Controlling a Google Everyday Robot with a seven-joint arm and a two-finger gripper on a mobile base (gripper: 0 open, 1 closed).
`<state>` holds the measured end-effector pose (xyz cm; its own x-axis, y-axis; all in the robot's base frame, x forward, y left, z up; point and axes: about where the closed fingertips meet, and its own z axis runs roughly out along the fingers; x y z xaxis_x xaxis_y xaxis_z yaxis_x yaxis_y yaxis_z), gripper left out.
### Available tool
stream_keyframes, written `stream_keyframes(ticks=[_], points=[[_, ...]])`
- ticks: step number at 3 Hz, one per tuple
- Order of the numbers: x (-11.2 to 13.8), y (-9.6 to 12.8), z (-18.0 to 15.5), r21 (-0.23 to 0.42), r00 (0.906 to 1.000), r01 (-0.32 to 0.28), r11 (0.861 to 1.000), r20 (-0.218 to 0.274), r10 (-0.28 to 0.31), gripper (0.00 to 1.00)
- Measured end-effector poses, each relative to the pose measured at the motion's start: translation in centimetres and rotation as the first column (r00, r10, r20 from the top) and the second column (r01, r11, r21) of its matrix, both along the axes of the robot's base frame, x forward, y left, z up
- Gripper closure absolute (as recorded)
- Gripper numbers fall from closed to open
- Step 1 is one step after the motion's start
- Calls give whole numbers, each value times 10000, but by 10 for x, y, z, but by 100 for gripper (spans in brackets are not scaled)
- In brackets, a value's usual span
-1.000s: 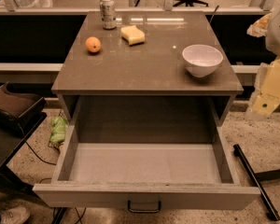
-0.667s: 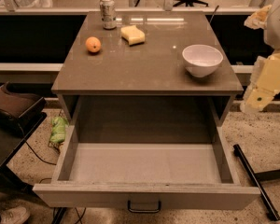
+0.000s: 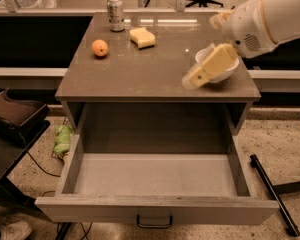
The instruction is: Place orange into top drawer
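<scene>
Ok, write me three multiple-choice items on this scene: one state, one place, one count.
1. The top drawer is: A shut; B pulled open; C removed.
2. The orange lies: A on the tabletop, left of the sponge; B in the drawer; C on the floor.
3. Things resting on the tabletop: A two; B six; C four.
Answers: B, its bare bottom shows; A, across the table from the gripper, which hovers over the right side by the bowl; C, soda can, sponge, orange, bowl.
</scene>
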<state>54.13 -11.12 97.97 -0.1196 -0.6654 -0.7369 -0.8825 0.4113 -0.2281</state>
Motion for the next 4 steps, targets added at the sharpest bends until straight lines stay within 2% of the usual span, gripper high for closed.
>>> stream_keyframes(ticks=[1,2,3,4], points=[[29,59,16,2376,9908,-603,9695,1322,293,0],[34,61,25,2374,9877,-437,9704,1564,63,0],[44,73,19,2241,9892,-355,9739,1464,23,0],[112,91,-1,2691,9868,186,9629,1501,-610,0]])
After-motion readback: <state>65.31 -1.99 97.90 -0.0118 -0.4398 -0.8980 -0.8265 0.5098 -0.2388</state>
